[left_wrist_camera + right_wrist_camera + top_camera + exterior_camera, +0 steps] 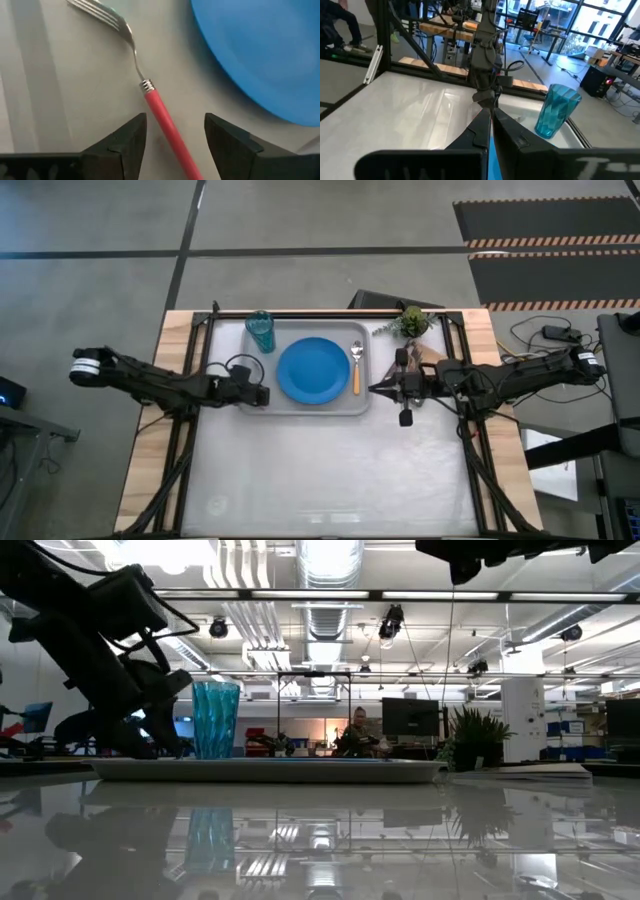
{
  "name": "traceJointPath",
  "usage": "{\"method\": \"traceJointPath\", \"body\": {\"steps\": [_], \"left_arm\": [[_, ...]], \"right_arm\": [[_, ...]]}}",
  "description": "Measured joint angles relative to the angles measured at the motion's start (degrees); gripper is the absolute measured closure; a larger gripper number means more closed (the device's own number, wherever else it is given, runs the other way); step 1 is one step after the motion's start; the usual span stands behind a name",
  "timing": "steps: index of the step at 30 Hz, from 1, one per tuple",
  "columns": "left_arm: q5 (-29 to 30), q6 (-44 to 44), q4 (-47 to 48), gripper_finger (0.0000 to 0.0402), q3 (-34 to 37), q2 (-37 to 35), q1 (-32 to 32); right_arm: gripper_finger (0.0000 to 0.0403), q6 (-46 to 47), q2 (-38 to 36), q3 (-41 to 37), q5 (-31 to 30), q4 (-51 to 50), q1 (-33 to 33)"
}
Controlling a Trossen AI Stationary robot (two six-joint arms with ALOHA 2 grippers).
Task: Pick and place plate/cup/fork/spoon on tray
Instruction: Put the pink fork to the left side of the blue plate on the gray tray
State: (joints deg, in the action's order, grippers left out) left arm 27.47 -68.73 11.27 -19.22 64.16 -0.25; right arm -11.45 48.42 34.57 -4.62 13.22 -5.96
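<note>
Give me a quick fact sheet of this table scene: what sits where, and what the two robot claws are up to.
tray: light grey, at the table's far middle
plate: blue, centred on the tray
cup: teal, upright in the tray's far left corner
spoon: orange handle, on the tray right of the plate
fork: pink-red handle, lying on the tray left of the plate
left gripper: open, fingers either side of the fork's handle
right gripper: shut, empty, at the tray's right edge
potted plant: off the tray, far right
</note>
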Motion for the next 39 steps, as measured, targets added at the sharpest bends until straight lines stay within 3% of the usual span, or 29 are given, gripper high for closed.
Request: {"method": "traceJointPath", "body": {"steps": [12, 23, 29, 36, 39], "left_arm": [[0.93, -2.51, -0.26, 0.0232, -2.17, 7.14, 0.02], [2.14, -1.38, 0.30, 0.0388, -2.38, 4.66, 0.02], [4.44, 0.52, 1.60, 0.0386, -3.89, 2.13, 0.02], [7.32, 0.48, 15.27, 0.0386, -11.03, 2.84, 0.01], [7.30, 1.77, 16.59, 0.0386, -13.29, 4.25, 0.02]], "right_arm": [[0.0394, -2.71, 0.00, -0.02, -0.01, -0.02, 0.00], [0.0394, -2.03, 0.00, -0.02, 0.00, 0.11, 0.00], [0.0394, -1.37, 0.00, -0.02, 0.00, 0.12, 0.00], [0.0394, -0.37, 0.00, -0.02, 0.00, -0.07, 0.00], [0.0394, 0.09, 0.00, -0.02, 0.02, -0.33, -0.01]]}}
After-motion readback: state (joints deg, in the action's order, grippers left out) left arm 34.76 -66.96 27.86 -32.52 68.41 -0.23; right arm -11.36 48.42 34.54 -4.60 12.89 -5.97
